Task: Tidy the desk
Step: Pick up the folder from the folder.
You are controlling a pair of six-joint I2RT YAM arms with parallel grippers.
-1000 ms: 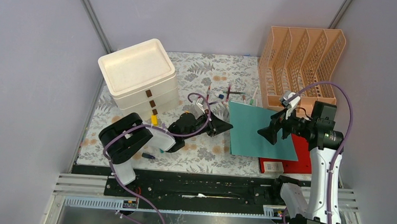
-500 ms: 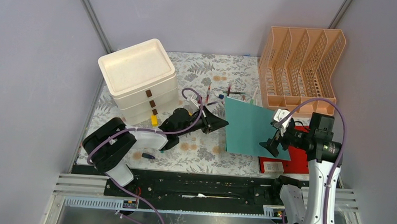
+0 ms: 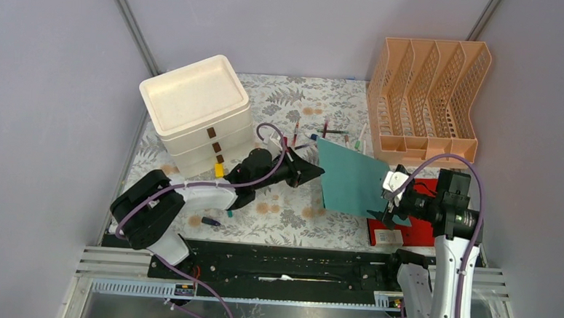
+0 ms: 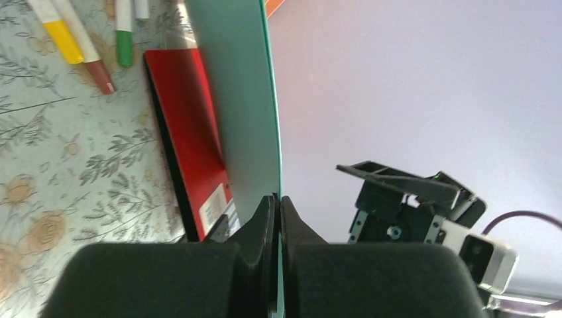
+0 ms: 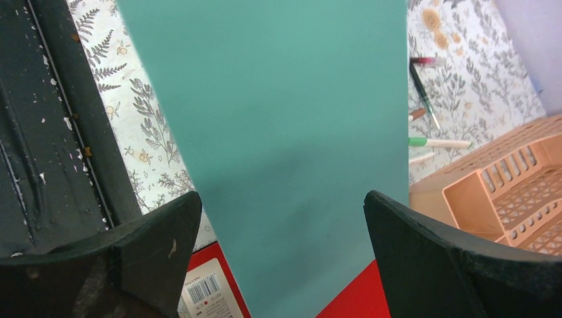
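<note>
The desk (image 3: 284, 210), a flat rectangular tabletop under a pale grey cloth printed with grey fern leaves and tan flowers, fills the middle of the overhead view, just beyond the black rail where both arms are mounted; at its far left corner stands a cream plastic three-drawer unit (image 3: 198, 111) with small brown handles, and at its far right corner stands a peach perforated plastic file rack (image 3: 428, 94) with upright slots; between them, toward the back, several pens and markers (image 3: 324, 132) lie scattered on the cloth; the left gripper (image 3: 315, 174) reaches across the middle of the desk with its jaws clamped on the left edge of a thin rectangular teal sheet (image 3: 351, 179), and the left wrist view shows the two black fingertips (image 4: 270, 211) pressed together on that edge; the teal sheet is lifted and tilted, its far side near the file rack and its near right corner over a flat red book with a barcode label (image 3: 425, 226), which lies at the desk's near right corner; the right gripper (image 3: 386, 208) sits at that near right corner of the sheet with its jaws spread wide and nothing clamped between them, and its own camera faces the broad teal face; whether either finger touches the sheet I cannot tell; a short dark pen (image 3: 210, 220) lies by the near edge beside the left arm.
</note>
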